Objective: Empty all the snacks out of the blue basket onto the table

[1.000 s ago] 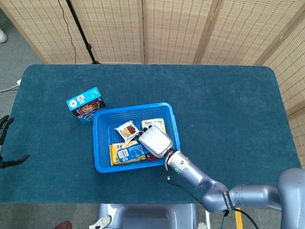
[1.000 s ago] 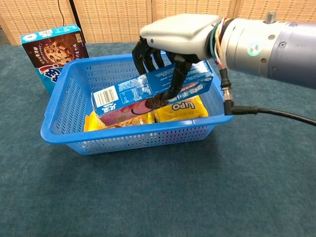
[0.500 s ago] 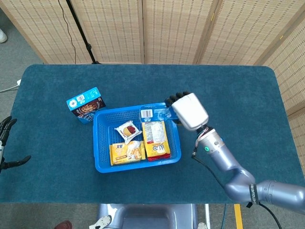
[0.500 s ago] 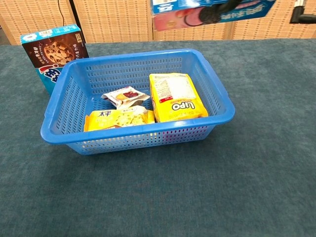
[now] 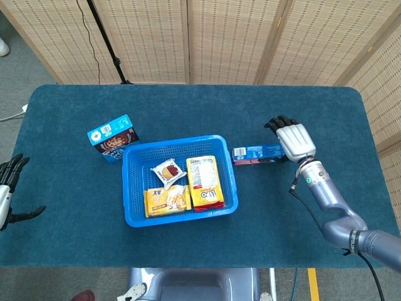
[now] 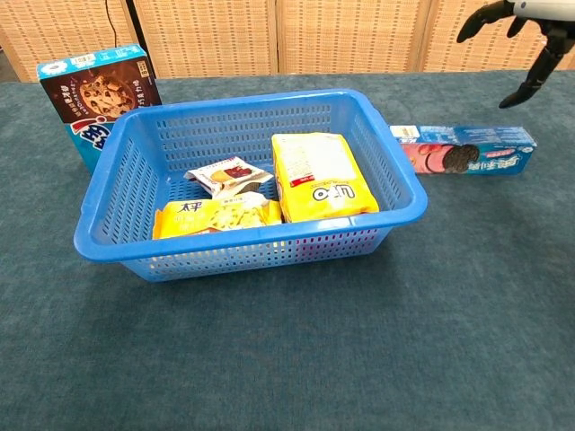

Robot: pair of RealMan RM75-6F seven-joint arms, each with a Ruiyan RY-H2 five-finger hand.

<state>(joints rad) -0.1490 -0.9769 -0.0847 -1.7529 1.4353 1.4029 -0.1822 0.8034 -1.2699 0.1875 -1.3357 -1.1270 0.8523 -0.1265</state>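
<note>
— Where is the blue basket sitting, and what's in it?

— It's sitting mid-table. I'm seeing three snacks inside: a yellow LiPO packet along the right wall, a yellow cracker bag against the front wall, and a small white cake wrapper behind that bag. A long blue sandwich-cookie box is lying on the table just outside the basket's right wall, and a blue chocolate-chip cookie box is standing at the back left corner.

— And your hands?

— My right hand is hovering above the far end of the long box, fingers spread, gripping nothing; the chest view is showing clear air between the fingertips and the box. My left hand is hanging off the table's left edge, fingers apart, empty.

— So what does the coming move turn on?

— I'm judging the LiPO packet as the nearest target for the right hand. It's lying to that hand's left, past the basket wall, with its long axis running front to back. I'm expecting to reach over the rim and down, closing across its short width. The left hand is well apart from everything.
</note>
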